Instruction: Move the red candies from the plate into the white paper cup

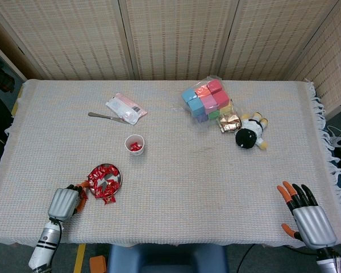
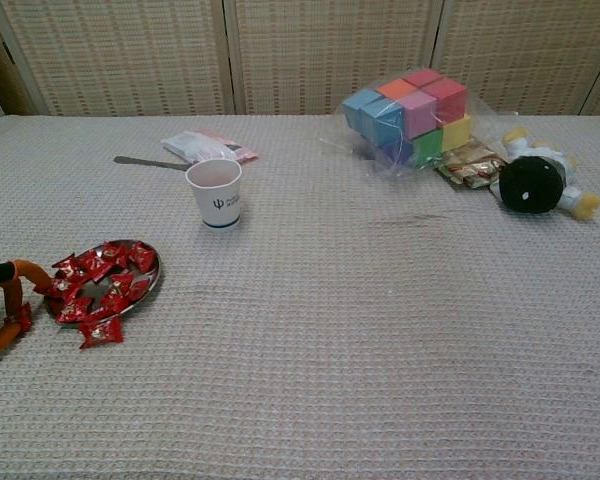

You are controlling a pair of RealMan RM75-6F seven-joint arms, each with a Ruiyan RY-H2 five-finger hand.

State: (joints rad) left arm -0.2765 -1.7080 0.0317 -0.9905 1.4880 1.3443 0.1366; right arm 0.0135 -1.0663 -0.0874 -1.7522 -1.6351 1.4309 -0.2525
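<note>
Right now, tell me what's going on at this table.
The robot is moving red candies from a small plate into a white paper cup. Its left hand is at the plate's near-left edge, fingers reaching among the candies; whether it has one pinched is unclear. The cup already holds some red candy, while most remain on the plate and a few lie on the cloth beside it. The right hand rests open at the table's near-right corner, holding nothing.
</note>
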